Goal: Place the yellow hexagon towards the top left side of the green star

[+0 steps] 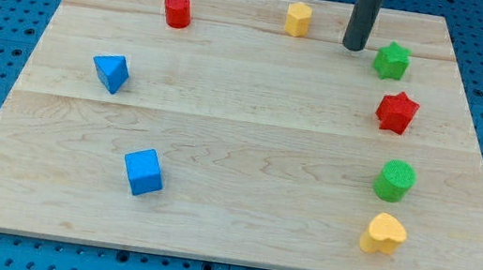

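While sitting between yellow hexagon (299, 18) and green star (391, 60), my tip (355, 48) is touching neither, needing to circle left of the hexagon.

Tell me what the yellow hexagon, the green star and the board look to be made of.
Yellow hexagon and green star: probably plastic, with solid even colour and a matte look. Board: pale wood, with visible grain and plank seams, smooth finish. My tip stands between the two blocks, nearer the star.
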Robot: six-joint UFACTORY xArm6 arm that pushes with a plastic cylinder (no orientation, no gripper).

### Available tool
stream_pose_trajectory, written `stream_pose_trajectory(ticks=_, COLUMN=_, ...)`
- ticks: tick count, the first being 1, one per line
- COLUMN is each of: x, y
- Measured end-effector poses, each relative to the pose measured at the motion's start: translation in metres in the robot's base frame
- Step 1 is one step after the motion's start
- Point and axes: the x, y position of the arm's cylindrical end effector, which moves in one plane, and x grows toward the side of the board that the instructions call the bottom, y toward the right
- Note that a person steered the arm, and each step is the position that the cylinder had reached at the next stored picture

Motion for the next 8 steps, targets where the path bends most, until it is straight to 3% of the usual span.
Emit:
stream_pose_trajectory(ticks=4, x=0.007, y=-0.012)
stream_pose_trajectory(ticks=7, x=0.002, y=-0.132)
stream_pose_trajectory(ticks=8, x=-0.022, y=-0.136)
